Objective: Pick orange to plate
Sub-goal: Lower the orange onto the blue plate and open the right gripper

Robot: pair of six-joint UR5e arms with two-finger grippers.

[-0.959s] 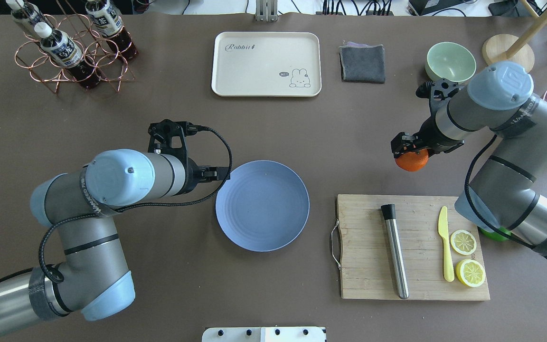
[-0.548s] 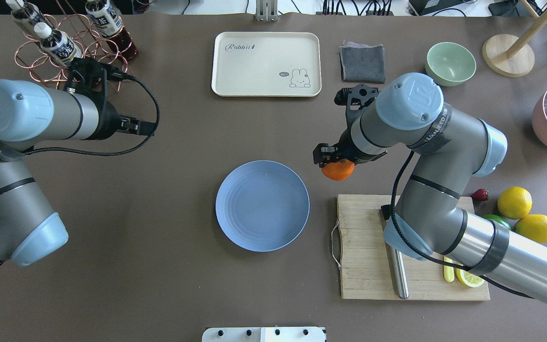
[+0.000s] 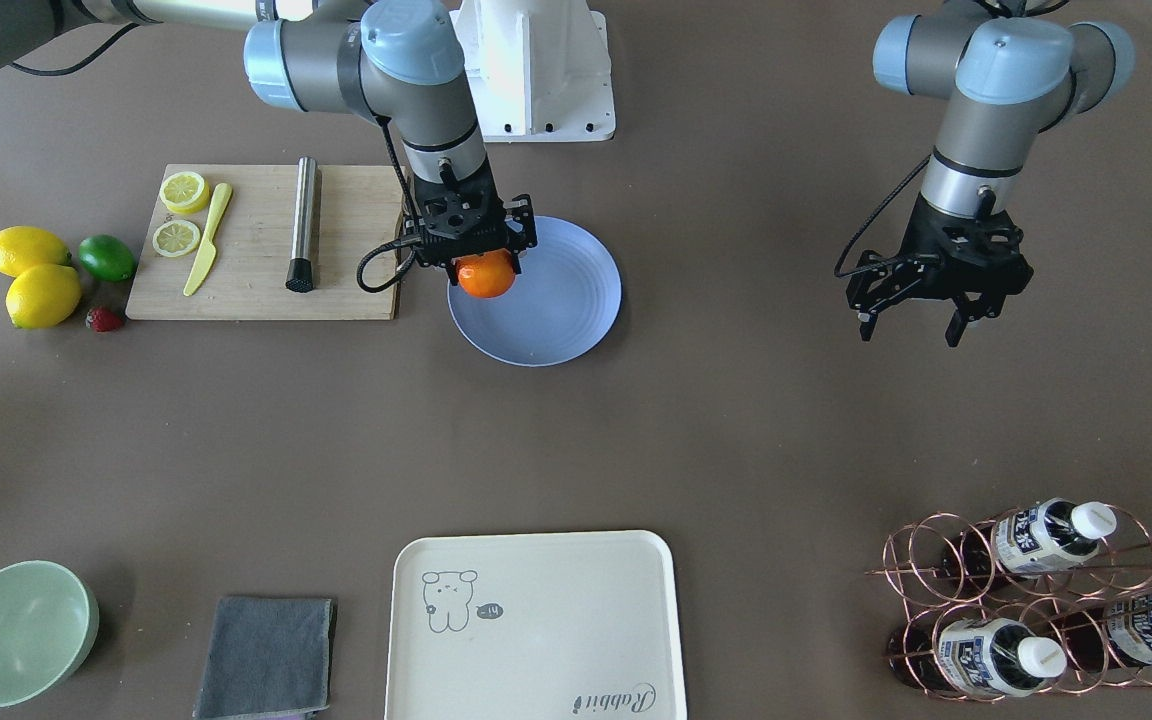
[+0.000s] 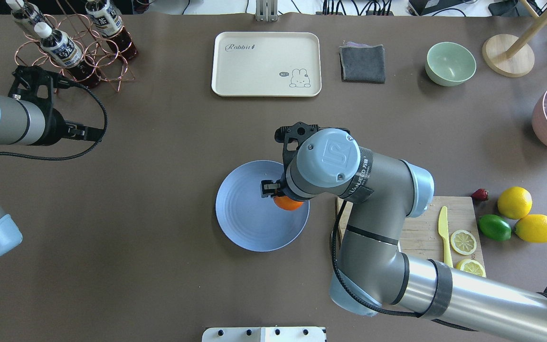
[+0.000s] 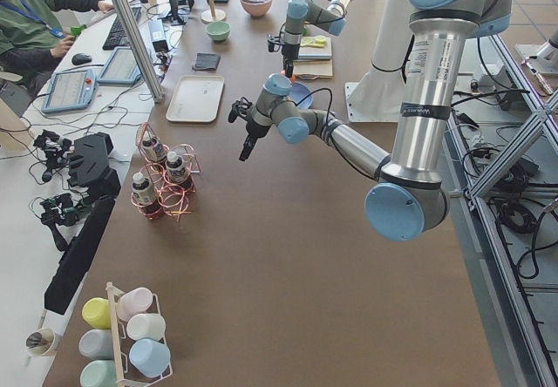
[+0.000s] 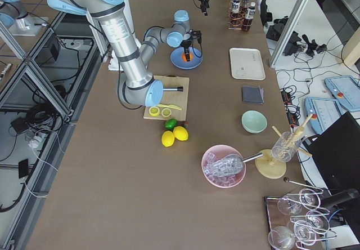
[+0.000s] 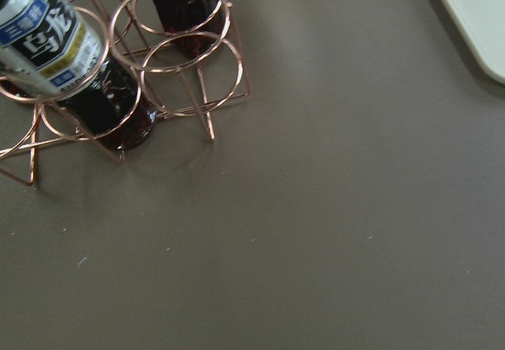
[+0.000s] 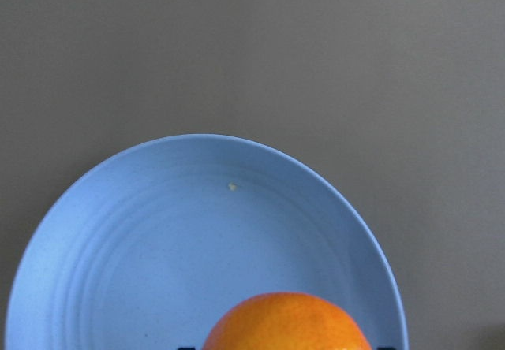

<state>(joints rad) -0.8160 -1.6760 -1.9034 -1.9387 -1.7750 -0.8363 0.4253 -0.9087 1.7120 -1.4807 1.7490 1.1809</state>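
Observation:
My right gripper (image 3: 484, 262) is shut on the orange (image 3: 486, 275), a small round bright-orange fruit. It holds the fruit over the blue-lavender plate (image 3: 556, 320), on the plate's side toward the cutting board. From overhead the orange (image 4: 287, 203) peeks out under my right wrist, above the plate (image 4: 245, 218). In the right wrist view the orange (image 8: 288, 322) fills the bottom edge, with the plate (image 8: 158, 240) beneath it. Whether the fruit touches the plate I cannot tell. My left gripper (image 3: 911, 325) hangs open and empty, far from the plate, near the bottle rack.
A wooden cutting board (image 4: 420, 223) beside the plate carries a yellow knife (image 4: 443, 228), lemon slices (image 4: 463, 241) and a metal cylinder (image 3: 304, 220). Two lemons (image 4: 514, 202), a lime (image 4: 494, 227) and a strawberry lie beyond it. Cream tray (image 4: 266, 64), grey cloth (image 4: 362, 62), green bowl (image 4: 450, 62) and bottle rack (image 4: 69, 52) line the far side.
My right arm carried the orange leftward from the table's right side to above the plate. My left arm pulled back from the plate toward the bottle rack.

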